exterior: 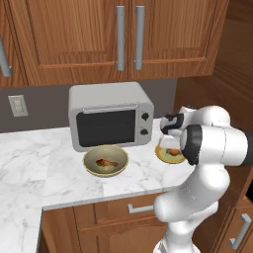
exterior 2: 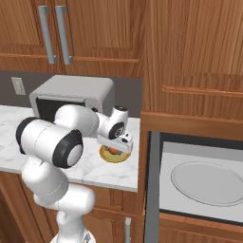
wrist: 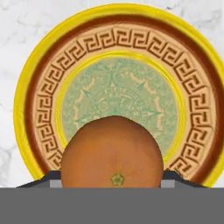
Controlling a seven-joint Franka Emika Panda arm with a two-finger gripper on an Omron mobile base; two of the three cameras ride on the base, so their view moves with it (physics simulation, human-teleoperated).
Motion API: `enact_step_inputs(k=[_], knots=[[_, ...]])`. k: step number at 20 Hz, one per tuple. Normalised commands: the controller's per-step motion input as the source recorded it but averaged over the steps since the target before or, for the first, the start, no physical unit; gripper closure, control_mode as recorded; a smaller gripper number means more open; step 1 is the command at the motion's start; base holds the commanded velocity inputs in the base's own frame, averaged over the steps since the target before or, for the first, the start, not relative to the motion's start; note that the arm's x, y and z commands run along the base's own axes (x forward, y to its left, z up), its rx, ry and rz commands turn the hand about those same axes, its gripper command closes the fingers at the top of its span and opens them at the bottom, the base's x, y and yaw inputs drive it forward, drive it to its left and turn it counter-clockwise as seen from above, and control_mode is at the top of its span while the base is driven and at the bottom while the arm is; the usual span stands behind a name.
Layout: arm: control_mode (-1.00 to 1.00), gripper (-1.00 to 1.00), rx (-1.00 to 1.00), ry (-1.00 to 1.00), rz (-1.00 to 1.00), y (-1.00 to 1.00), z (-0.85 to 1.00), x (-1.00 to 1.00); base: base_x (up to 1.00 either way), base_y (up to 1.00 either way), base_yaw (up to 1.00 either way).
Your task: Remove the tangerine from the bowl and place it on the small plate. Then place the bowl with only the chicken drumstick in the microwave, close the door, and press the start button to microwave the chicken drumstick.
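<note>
The tangerine (wrist: 111,153) sits between my gripper's (wrist: 111,180) dark fingertips, low over the small plate (wrist: 26,87); I cannot tell whether it touches the plate. My gripper is shut on it. From the left base view, the gripper (exterior: 171,144) hangs over the plate (exterior: 164,156) at the counter's right end, with the tangerine (exterior: 173,151) under it. The bowl (exterior: 90,167) stands in front of the silver oven and holds just the chicken drumstick (exterior: 106,162). The microwave (exterior 2: 209,182) is open at the right, its glass turntable showing. Its door (exterior 2: 152,190) is seen edge-on.
A silver two-knob countertop oven (exterior: 111,116) stands against the wall behind the bowl. Wooden cabinets with bar handles (exterior: 120,37) hang above. The marble counter (exterior: 34,158) stretches off to the left, and its right end stops beside the microwave column (exterior 2: 190,71).
</note>
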Motion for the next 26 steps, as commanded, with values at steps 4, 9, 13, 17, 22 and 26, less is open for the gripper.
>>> enact_step_inputs(k=[4, 9, 13, 17, 22, 26], knots=[[-1.00, 1.00, 0.00, 0.00, 0.00, 0.00, -0.40, 0.32, 0.00, 0.00, 0.00], [-1.00, -1.00, 0.00, 0.00, 0.00, 0.00, -0.41, 0.23, 0.00, 0.00, 0.00], [-1.00, -1.00, 0.00, 0.00, 0.00, 0.04, -0.16, 0.12, 0.00, 0.00, 0.00], [-1.00, -1.00, 0.00, 0.00, 0.00, 0.10, 0.06, 0.00, 0.00, 0.00, 0.00], [-1.00, -1.00, -0.03, -0.01, -0.03, 0.36, 0.44, 0.00, 0.00, 0.00, 0.00], [-1.00, -1.00, -0.03, -0.11, -0.03, 0.23, 0.68, -0.08, 0.00, 0.00, 0.00]])
